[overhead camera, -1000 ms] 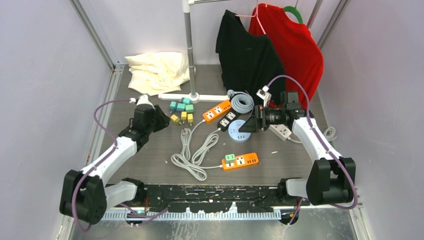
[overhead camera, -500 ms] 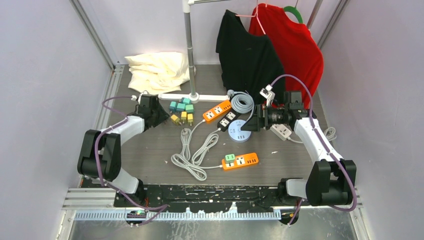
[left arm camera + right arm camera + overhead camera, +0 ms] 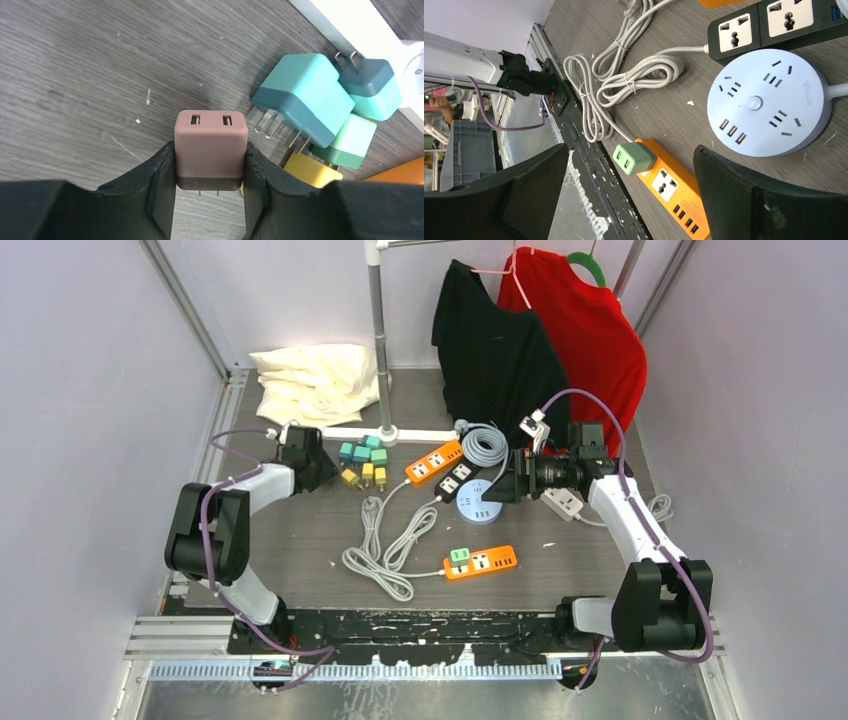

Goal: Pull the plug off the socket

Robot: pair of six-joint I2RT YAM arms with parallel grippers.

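Brown plug [image 3: 210, 145]; green plug [image 3: 634, 158] on orange power strip [image 3: 676, 192]; pale blue round socket [image 3: 769, 102]; worktop [image 3: 75, 75] dark grey, wood-grained

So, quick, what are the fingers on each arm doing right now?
Left fingers: closed on a brown charger plug.
Right fingers: open, holding nothing.

A black garment [image 3: 495, 350] and a red garment [image 3: 590, 335] are hung at the back, right of centre; cream cloth [image 3: 312, 380], seemingly folded, is laid far left.

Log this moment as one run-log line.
left end effector: shut on brown cube charger plug | right end effector: open, empty | green cube plug: seated in orange plastic power strip | task: unfinished
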